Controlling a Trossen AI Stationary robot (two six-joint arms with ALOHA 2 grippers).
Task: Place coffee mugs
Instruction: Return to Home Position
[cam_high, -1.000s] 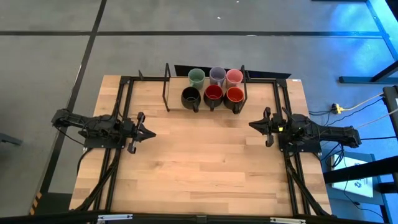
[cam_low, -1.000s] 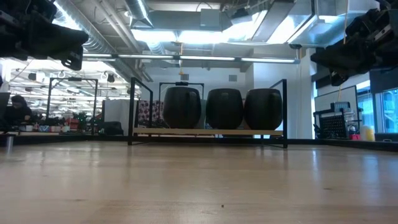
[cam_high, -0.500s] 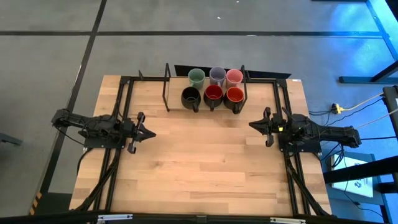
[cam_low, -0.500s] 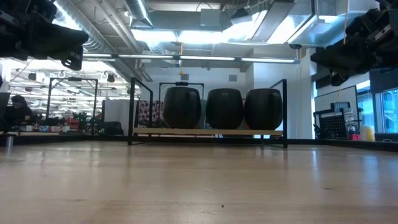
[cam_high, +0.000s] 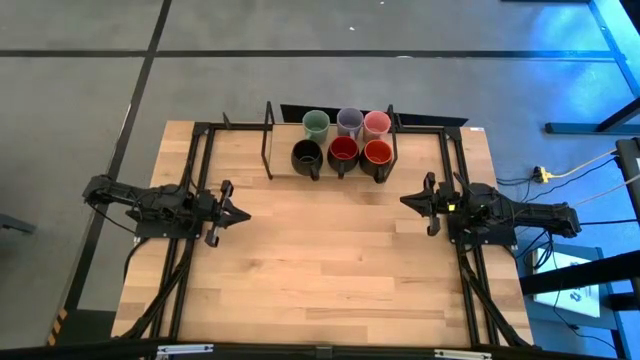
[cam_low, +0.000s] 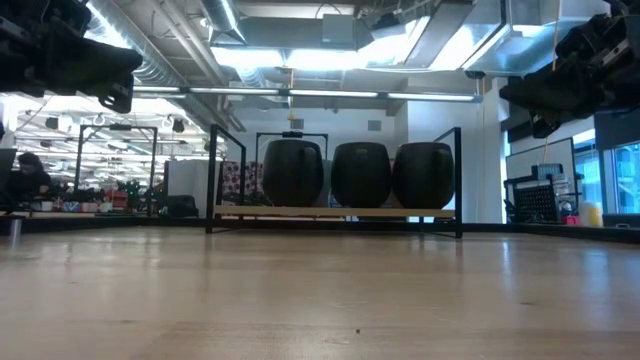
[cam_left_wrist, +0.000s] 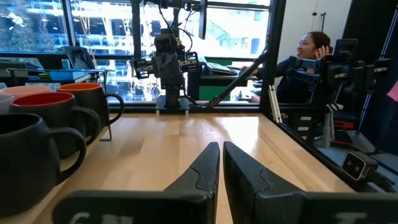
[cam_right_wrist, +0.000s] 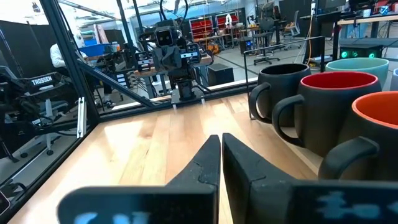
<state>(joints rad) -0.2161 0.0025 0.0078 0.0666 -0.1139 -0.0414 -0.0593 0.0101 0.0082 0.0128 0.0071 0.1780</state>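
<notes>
Six mugs stand in two rows of three at the table's far middle. The near row holds the black mug (cam_high: 306, 155), a red mug (cam_high: 343, 151) and an orange mug (cam_high: 377, 153). The far row holds the pale green mug (cam_high: 316, 124), the lavender mug (cam_high: 349, 121) and the pink mug (cam_high: 377, 123). All rest on their bases inside a black wire rack (cam_high: 267, 150). My left gripper (cam_high: 245, 214) hovers shut over the table's left side. My right gripper (cam_high: 404, 202) hovers shut over the right side. Both point at the table's middle and touch nothing.
Black frame rails (cam_high: 200, 160) run along the table's left and right sides and far edge. Bare wood (cam_high: 330, 250) lies between the two grippers and toward the near edge. A person (cam_left_wrist: 308, 53) sits beyond the table in the left wrist view.
</notes>
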